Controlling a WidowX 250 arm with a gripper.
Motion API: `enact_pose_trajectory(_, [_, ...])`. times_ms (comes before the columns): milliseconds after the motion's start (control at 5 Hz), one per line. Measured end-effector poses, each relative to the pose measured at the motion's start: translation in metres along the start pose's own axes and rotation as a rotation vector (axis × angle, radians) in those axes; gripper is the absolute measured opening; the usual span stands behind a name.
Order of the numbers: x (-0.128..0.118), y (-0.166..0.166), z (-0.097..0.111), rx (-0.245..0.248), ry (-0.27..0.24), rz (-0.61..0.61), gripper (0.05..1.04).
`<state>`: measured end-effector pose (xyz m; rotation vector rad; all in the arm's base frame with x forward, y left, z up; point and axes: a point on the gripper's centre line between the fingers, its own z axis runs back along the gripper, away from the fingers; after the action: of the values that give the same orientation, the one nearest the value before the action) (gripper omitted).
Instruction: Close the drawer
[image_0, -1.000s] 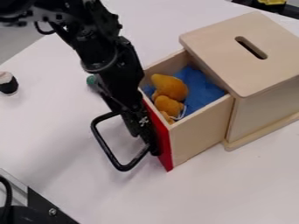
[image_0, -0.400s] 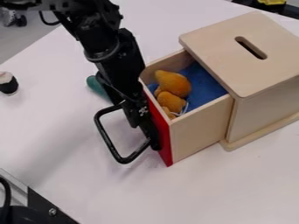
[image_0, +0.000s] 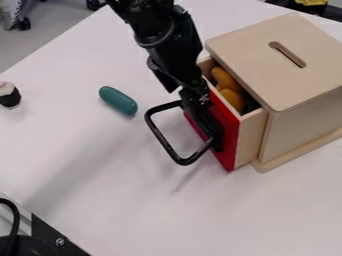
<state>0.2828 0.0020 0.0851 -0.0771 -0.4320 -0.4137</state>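
The white surface (image_0: 280, 215) spreads out beneath the wooden box (image_0: 277, 60) and well past it. The black arm (image_0: 163, 37) comes down from the top edge of the view, on the box's left side. The drawer (image_0: 250, 137) sticks partly out of the box on its lower left, its wooden side wall bare and its red front (image_0: 230, 137) facing away from the box. At that front, left of the box, hangs the black claw (image_0: 216, 142), tilted downward; whether it is spread or pressed together, I cannot tell. A black loop handle (image_0: 165, 142) juts out from the drawer's front, away from the box. Inside the drawer, just beside the box's lid, lies an orange, soft-looking toy (image_0: 228, 85). A teal, rounded block (image_0: 119, 101) lies well apart from the box, to its left. Farther left of the box, at the view's edge, is a small black-and-white object (image_0: 9, 96).
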Motion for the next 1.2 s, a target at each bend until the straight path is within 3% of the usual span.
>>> enact_pose_trajectory(800, [0.036, -0.01, -0.016, -0.013, -0.03, -0.018, 1.0])
enact_pose_trajectory(1200, [0.039, -0.01, -0.022, 0.0, -0.034, -0.016, 1.0])
